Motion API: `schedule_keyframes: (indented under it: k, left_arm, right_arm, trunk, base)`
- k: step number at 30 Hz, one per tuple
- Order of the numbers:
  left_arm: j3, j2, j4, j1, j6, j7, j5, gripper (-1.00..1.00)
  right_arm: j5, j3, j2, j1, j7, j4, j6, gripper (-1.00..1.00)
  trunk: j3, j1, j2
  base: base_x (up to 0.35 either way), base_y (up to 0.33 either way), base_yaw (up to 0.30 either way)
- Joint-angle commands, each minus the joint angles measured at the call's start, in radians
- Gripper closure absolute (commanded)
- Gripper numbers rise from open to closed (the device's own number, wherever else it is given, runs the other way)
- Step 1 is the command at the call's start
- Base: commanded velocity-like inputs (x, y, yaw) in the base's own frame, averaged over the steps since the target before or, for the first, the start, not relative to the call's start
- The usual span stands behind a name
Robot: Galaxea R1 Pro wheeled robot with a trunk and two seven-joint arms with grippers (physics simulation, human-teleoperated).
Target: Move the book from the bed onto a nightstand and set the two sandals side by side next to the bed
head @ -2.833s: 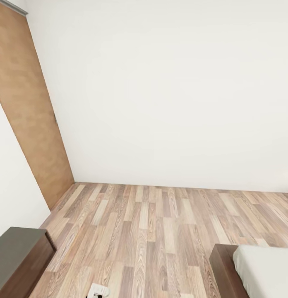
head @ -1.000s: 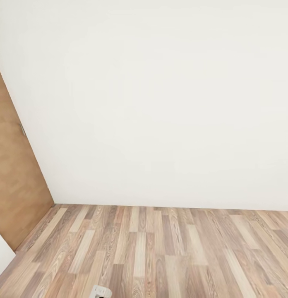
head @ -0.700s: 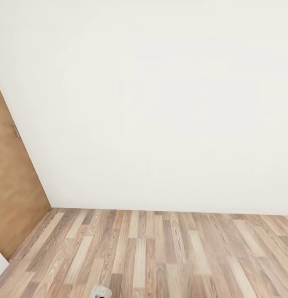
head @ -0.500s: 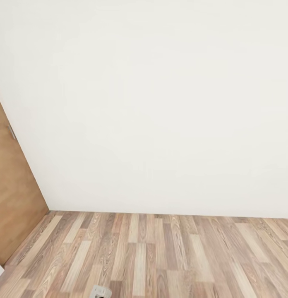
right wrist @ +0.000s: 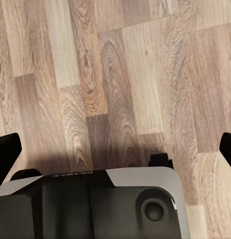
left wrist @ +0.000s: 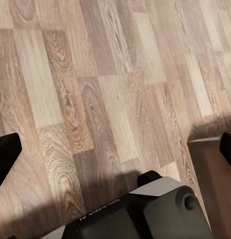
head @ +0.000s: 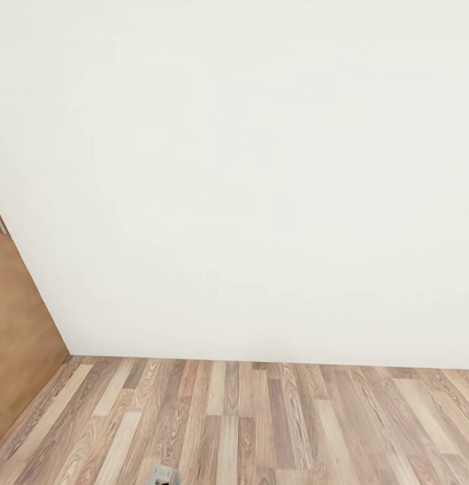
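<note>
Both sets of jaws are sitting spread wide with nothing between them: left gripper (left wrist: 114, 149) is showing one black fingertip (left wrist: 6, 154) at each side edge of its wrist view, right gripper (right wrist: 114, 149) is looking the same, fingertips (right wrist: 6, 152) far apart, only floor in the gap. Both are hanging over the wood-plank floor (right wrist: 120, 74), above the robot's grey base (right wrist: 95, 204), which is casting a shadow on the planks. Left wrist view is also catching a dark reddish-brown wooden edge (left wrist: 215, 184) beside the base; can't tell whether that's the bed frame, a nightstand or other furniture. Head camera is pointing at a plain white wall (head: 261, 168) meeting the floor (head: 261, 417), with a tan door (head: 19, 337) at the left edge. Book, bed, nightstand and sandals aren't anywhere I can place, so their look and position can't be reported. Judging progress: nothing is being carried and no placed item is visible, so I can't confirm any step done; robot looks to be in transit, and book move plus sandal pairing are both reading as outstanding.
</note>
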Motion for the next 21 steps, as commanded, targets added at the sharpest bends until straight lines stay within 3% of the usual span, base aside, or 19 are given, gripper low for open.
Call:
schedule_keyframes:
  k: [1, 16, 21]
  left_arm:
    - [0.0, 0.0, 0.001, -0.001, -0.005, -0.003, 0.0, -1.0]
    - [0.0, 0.0, 0.002, -0.001, -0.004, -0.003, 0.0, -1.0]
    - [0.0, -0.001, 0.002, -0.001, -0.005, -0.003, 0.0, -1.0]
  right_arm:
    - [0.009, -0.009, 0.0, -0.001, 0.005, -0.001, 0.003, -1.0]
    - [0.01, -0.008, 0.0, -0.001, 0.005, -0.001, 0.003, -1.0]
    - [0.01, -0.008, 0.0, -0.001, 0.005, -0.001, 0.002, -1.0]
  trunk:
    - [-0.002, 0.001, -0.002]
    - [-0.002, 0.001, -0.002]
    - [-0.002, 0.001, -0.002]
  base:
    - [0.332, 0.0, 0.0]
    - [0.332, 0.0, -0.003]
    - [0.278, 0.0, -0.113]
